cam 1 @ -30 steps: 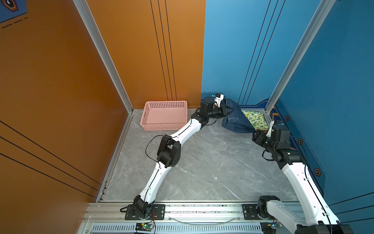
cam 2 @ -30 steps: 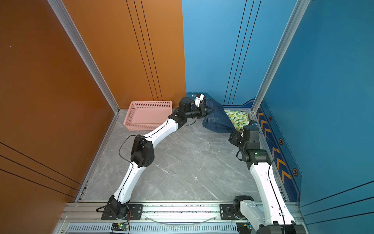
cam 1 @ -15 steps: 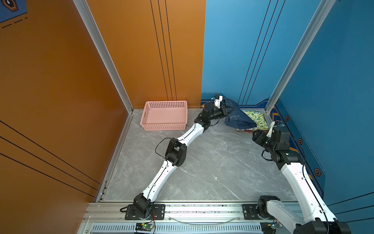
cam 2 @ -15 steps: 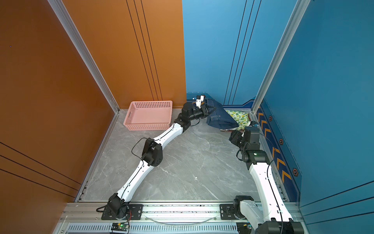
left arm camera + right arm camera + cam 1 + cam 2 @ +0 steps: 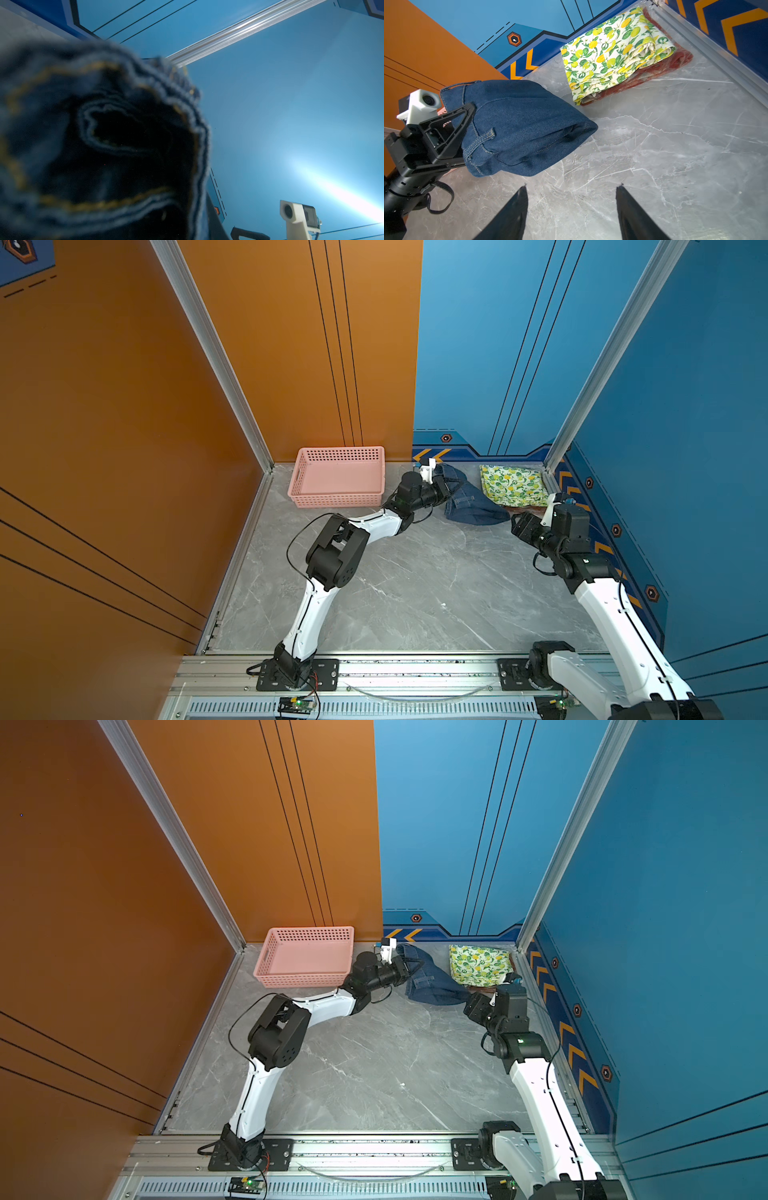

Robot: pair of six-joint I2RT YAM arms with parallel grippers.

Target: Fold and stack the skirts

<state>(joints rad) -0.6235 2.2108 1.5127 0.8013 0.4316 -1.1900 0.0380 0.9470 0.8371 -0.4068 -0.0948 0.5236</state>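
The denim skirt [image 5: 519, 128] is our concern: folded into a thick dark blue wad, it hangs at the back of the desk [image 5: 415, 580], between the pink perforated basket [image 5: 338, 499] and the other two skirts. We judge it heavy and fairly stiff for cloth. It holds its folded shape and sags only at the far fold, and we cannot tell whether that fold touches the desk. The seamed waistband with its belt loop is the firm place to grip, and the left end effector [image 5: 444, 488] is pinching the skirt there.

Just beside it, the lemon-and-leaf print skirt [image 5: 612, 52] lies folded on top of the rust-red plaid skirt [image 5: 675, 60], near the back right corner. Both look softer and lighter, so they are likely to shift if the denim lands hard.

The right end effector [image 5: 572, 187] hovers over bare desk with its jaws spread and nothing between them.

The right wrist view shows the grip and the red layer clearly, whereas both top views give only a sliver of red. The left wrist view offers little more than blurred denim hems with yellow stitching.
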